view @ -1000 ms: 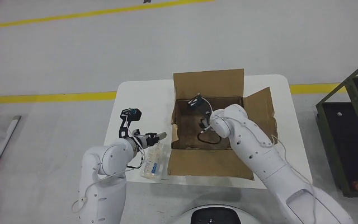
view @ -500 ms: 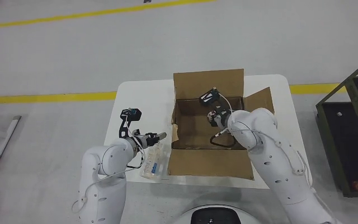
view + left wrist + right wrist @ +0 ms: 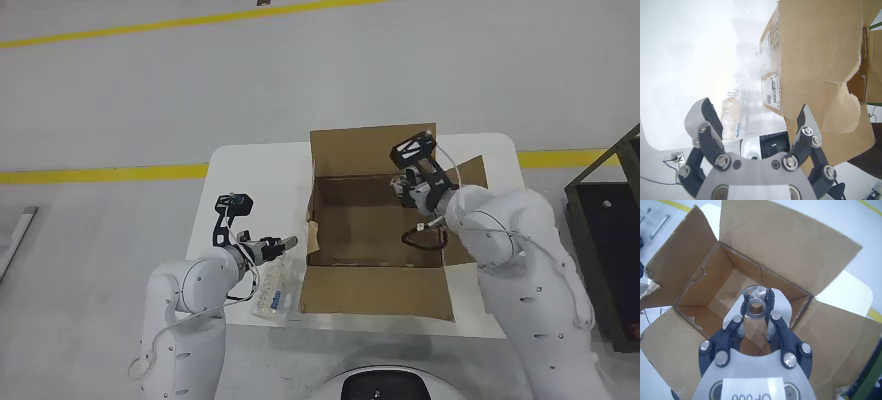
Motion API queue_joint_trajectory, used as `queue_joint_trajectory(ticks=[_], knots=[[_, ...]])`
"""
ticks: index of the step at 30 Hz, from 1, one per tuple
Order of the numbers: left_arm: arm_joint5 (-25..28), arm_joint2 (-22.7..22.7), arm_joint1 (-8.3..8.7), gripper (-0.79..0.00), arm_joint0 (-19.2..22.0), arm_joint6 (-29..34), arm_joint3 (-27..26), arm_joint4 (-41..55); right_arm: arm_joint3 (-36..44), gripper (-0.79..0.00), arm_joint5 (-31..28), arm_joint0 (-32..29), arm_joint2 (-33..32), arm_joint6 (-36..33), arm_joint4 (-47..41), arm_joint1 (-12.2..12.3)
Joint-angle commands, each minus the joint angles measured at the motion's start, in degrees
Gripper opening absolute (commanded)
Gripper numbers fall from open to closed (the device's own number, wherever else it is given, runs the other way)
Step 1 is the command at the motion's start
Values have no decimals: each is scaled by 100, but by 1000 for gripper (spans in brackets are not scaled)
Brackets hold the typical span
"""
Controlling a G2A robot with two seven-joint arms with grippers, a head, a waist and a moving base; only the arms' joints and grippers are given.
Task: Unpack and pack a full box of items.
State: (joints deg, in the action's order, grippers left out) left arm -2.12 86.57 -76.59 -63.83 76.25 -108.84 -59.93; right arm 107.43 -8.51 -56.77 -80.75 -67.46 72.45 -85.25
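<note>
Nearest the robot, at about 8 o'clock from the cardboard box (image 3: 375,292), a clear plastic bottle (image 3: 272,290) lies on its side on the white table (image 3: 250,170), just beside the box's left wall. In the left wrist view the bottle (image 3: 730,115) has a white cap and a scrap of blue label, and it touches neither finger.

A little farther, at 9 o'clock from the box, the left gripper (image 3: 290,243) hangs above the table with its jaws spread wide and nothing between them. Its fingertips (image 3: 709,109) point toward the box's labelled side.

The box stands with all four flaps folded outward. The left flap is torn and ragged along its edge.

Farther again, at roughly 1 o'clock over the box's opening, the right gripper (image 3: 405,185) sits near the far right corner. Its jaws are drawn in narrow, clamped on a metal flanged bushing (image 3: 755,308) — a short steel collar with a round bore and a disc-shaped flange — held above the bare cardboard floor.

Beyond the table, a yellow floor line (image 3: 100,173) runs from 9 o'clock to 3 o'clock.
</note>
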Motion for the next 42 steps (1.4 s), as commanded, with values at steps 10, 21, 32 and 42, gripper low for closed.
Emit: queue_joint_trajectory(ticks=[10, 21, 32, 42], knots=[[0, 0, 0, 0, 0, 0, 0, 0, 1509, -785, -155, -686, -1052, -265, -59, 171], [0, 0, 0, 0, 0, 0, 0, 0, 1509, -785, -155, -686, -1052, -265, -59, 171], [0, 0, 0, 0, 0, 0, 0, 0, 1668, -785, 173, -1135, -2001, -106, -260, 300], [0, 0, 0, 0, 0, 0, 0, 0, 1301, -785, 204, -2121, -3287, -148, -297, 437]])
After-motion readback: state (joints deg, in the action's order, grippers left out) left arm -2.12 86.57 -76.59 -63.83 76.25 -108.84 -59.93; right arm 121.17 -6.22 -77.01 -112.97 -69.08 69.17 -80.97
